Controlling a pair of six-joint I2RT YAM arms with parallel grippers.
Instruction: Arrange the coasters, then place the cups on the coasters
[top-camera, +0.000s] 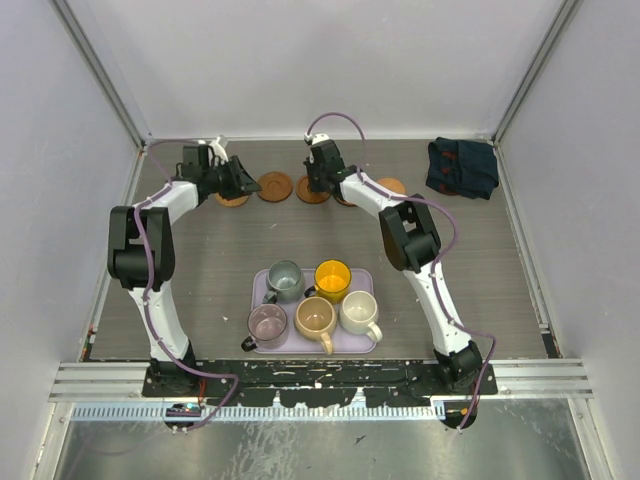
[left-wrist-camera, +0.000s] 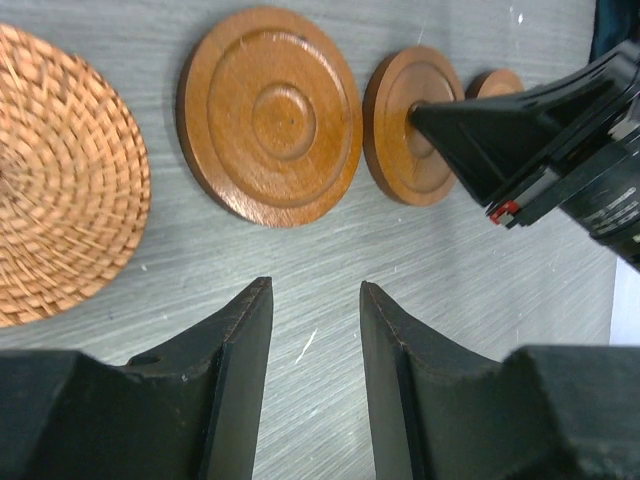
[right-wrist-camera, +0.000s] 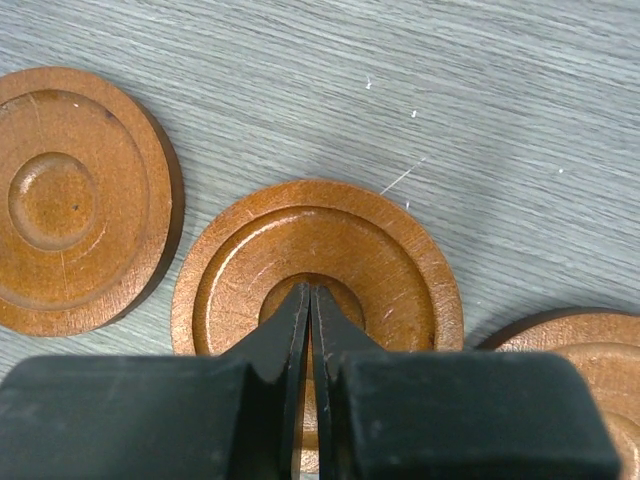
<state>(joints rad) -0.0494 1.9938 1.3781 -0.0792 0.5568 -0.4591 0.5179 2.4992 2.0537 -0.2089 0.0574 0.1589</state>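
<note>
The right hand, pressed together, is resting its tip on a wooden coaster in the desk's far row. Stiff, light and flat, it is probably being slid by the pressing fingertips. The left hand is hovering half-spread, empty.

Table: grey, fine streaked wood grain.
Woven coaster: pale orange-tan, spiral basket weave.
Wooden coasters: glossy orange-brown, concentric turned rings, darker at the rim edge.
Tray: lavender, plain.
Cups, each one solid colour: grey-green cup, yellow cup, translucent pinkish-purple cup, tan cup, cream-white cup.
Cloth: dark navy, faint reddish markings.
Arms: white and black; cables purple.
Left gripper and right gripper: matte black.
</note>
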